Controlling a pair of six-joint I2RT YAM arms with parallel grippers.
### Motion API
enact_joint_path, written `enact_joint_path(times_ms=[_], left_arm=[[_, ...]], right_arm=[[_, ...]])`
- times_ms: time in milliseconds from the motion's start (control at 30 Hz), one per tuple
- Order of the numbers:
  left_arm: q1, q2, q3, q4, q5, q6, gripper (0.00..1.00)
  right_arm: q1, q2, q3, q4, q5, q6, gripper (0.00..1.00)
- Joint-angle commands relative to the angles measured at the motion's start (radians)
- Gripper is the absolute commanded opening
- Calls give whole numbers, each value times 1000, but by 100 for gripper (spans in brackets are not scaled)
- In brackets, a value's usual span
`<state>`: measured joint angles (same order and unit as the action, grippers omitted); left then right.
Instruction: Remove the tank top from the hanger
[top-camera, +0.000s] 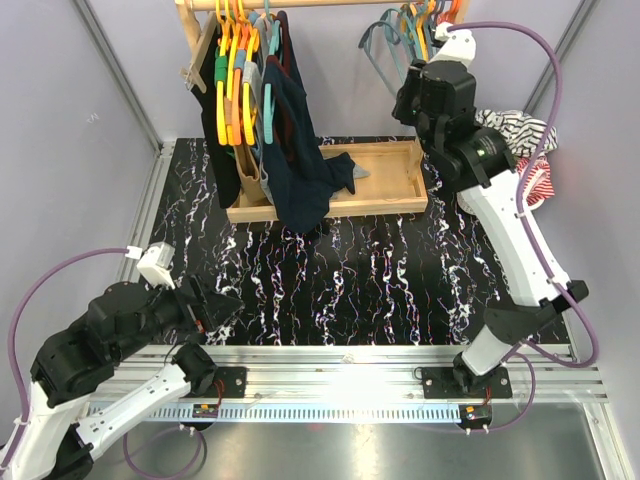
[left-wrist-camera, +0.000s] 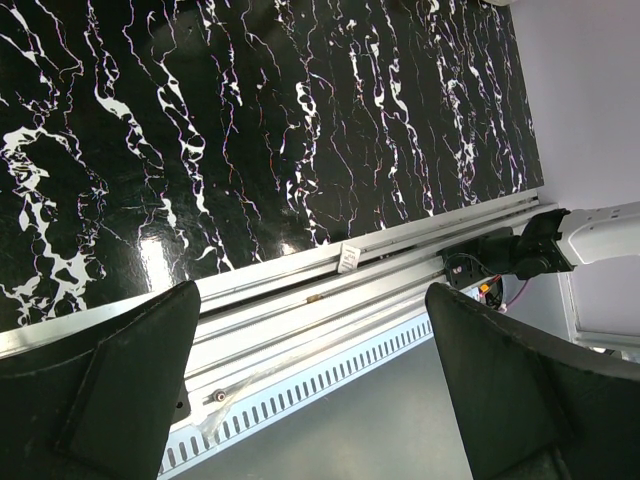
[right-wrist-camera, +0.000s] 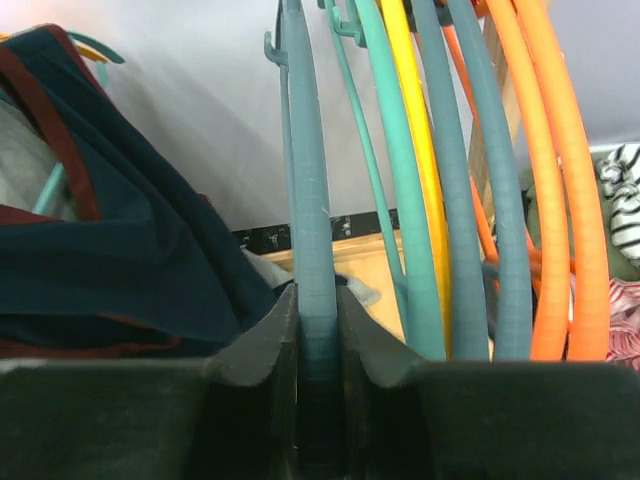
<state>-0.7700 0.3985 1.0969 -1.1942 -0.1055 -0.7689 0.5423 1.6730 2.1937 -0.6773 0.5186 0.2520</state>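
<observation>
Navy tank top (top-camera: 293, 165) with maroon trim hangs in the left cluster on the rail (top-camera: 320, 3), its hem slumped into the wooden tray (top-camera: 390, 200); can't tell if a hanger is inside it. The right gripper (right-wrist-camera: 315, 300) pinches a bare grey-teal hanger (right-wrist-camera: 308, 200) in narrow jaws among the empty hangers (right-wrist-camera: 560, 200) at the rail's right end, while the left gripper (left-wrist-camera: 312, 295) gapes wide over the table (left-wrist-camera: 250, 120), holding nothing. Looks like parking the hanger: seat the hook fully on the rail before letting go, and don't snag the neighbours.
</observation>
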Motion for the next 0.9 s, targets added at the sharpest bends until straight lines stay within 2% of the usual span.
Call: enact_joint_path(times_ms=[0, 33, 67, 100, 200, 233, 300, 333, 433, 600, 633, 667, 733, 867], left_arm=[[1, -3, 17, 51, 7, 3, 99], [1, 0, 21, 54, 9, 6, 99], [1, 8, 24, 56, 9, 8, 99], [1, 11, 27, 58, 9, 13, 99], [1, 20, 46, 65, 7, 20, 99], [1, 26, 47, 71, 9, 22, 99], [1, 31, 54, 76, 10, 28, 99], [1, 37, 57, 82, 12, 31, 99], [1, 51, 55, 97, 18, 42, 99], [1, 71, 47, 128, 36, 52, 99], [1, 77, 47, 128, 38, 56, 99], [1, 79, 49, 128, 41, 49, 99], [1, 73, 49, 127, 41, 48, 99], [1, 56, 46, 111, 41, 31, 99]], right_arm=[[-2, -122, -41, -59, -44, 32, 43], [-2, -137, -49, -73, -60, 29, 53], [-2, -151, -54, -86, -104, 29, 69], [-2, -183, -60, -117, -130, 26, 99], [-2, -265, -104, -182, -285, 50, 100], [-2, -289, -151, -192, -418, 58, 100], [-1, -349, -208, -215, -567, 90, 100], [7, -364, -266, -223, -703, 99, 100], [71, -387, -360, -254, -852, 125, 100], [194, -309, -352, -220, -856, 116, 100], [209, -283, -298, -211, -832, 110, 100], [244, -140, -167, -194, -769, 96, 100], [248, -98, -64, -191, -740, 90, 100], [257, 140, 247, -176, -654, 90, 100]])
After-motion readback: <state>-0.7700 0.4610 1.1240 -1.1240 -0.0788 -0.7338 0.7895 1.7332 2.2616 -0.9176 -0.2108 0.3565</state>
